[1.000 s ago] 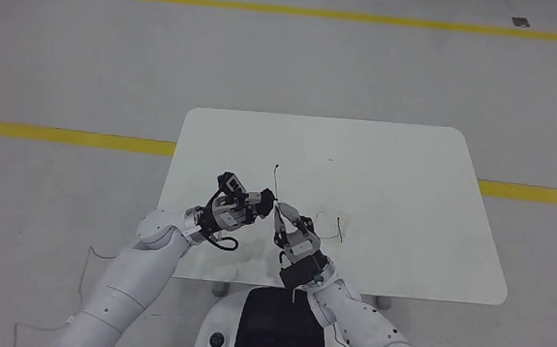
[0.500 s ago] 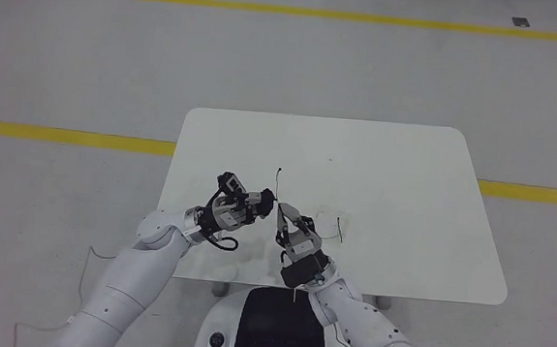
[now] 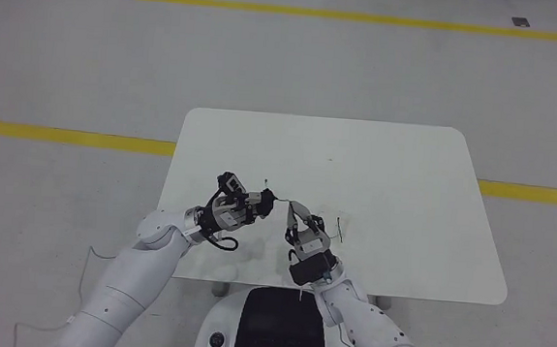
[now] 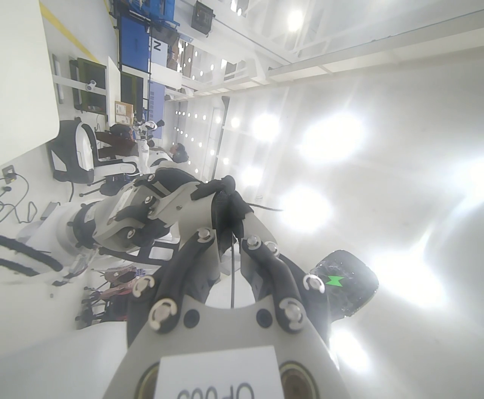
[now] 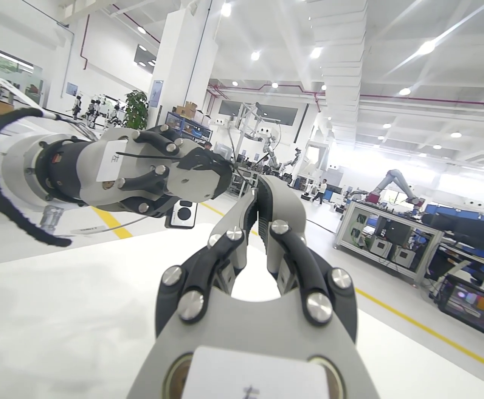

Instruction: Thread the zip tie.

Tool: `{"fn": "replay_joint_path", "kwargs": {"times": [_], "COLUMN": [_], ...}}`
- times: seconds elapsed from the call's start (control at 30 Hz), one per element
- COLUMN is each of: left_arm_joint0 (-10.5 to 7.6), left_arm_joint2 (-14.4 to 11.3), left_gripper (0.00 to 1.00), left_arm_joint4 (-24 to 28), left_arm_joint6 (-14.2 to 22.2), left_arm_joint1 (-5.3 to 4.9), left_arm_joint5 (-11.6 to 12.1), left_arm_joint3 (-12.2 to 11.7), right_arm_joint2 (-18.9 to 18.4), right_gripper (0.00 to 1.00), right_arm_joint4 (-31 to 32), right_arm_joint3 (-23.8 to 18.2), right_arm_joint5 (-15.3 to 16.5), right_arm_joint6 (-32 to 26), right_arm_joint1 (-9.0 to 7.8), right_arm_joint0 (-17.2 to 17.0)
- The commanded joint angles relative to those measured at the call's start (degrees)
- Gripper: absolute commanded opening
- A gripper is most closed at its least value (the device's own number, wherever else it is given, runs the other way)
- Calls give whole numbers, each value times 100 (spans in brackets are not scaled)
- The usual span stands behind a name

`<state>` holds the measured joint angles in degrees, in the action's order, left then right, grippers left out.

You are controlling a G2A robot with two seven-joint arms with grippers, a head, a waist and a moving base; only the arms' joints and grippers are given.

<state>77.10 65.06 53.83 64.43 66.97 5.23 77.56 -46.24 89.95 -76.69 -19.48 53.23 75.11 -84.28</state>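
A thin black zip tie (image 3: pixel 278 201) is held in the air between my two grippers, above the near part of the white table (image 3: pixel 385 171). My left gripper (image 3: pixel 265 204) is shut on one end; in the left wrist view the strap (image 4: pixel 232 264) runs down between the closed fingers and a short tip (image 4: pixel 264 207) sticks out beyond them. My right gripper (image 3: pixel 292 210) is close beside it, fingertips pressed together (image 5: pixel 258 185) on the other thin end (image 5: pixel 242 175). A small gap, bridged by the thin strap, lies between the left gripper (image 5: pixel 221 170) and the right fingertips.
A second thin zip tie (image 3: pixel 335 226) lies flat on the table just right of the right gripper. The table's near edge (image 3: pixel 348 290) runs close under both arms. The far half of the tabletop (image 3: pixel 377 151) is bare.
The right gripper has shifted to the right and slightly away from the left one. The zip tie's free end, which pointed up toward the table's middle, has swung down close to the left gripper.
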Motion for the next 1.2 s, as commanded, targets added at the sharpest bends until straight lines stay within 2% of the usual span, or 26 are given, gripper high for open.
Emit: {"fn": "replay_joint_path", "kwargs": {"times": [0.0, 0.63, 1.17], "left_arm_joint0": [0, 0, 0], "left_arm_joint2": [0, 0, 0], "left_gripper": [0, 0, 0], "left_arm_joint4": [0, 0, 0], "left_arm_joint6": [0, 0, 0], "left_arm_joint1": [0, 0, 0], "left_arm_joint5": [0, 0, 0], "left_arm_joint3": [0, 0, 0], "right_arm_joint2": [-30, -279, -301], "right_gripper": [0, 0, 0], "right_arm_joint4": [0, 0, 0], "right_arm_joint3": [-11, -132, -138], "right_arm_joint5": [0, 0, 0], "right_arm_joint6": [-2, -3, -35], "right_arm_joint1": [-6, -74, -95], "right_arm_joint0": [-20, -209, -233]}}
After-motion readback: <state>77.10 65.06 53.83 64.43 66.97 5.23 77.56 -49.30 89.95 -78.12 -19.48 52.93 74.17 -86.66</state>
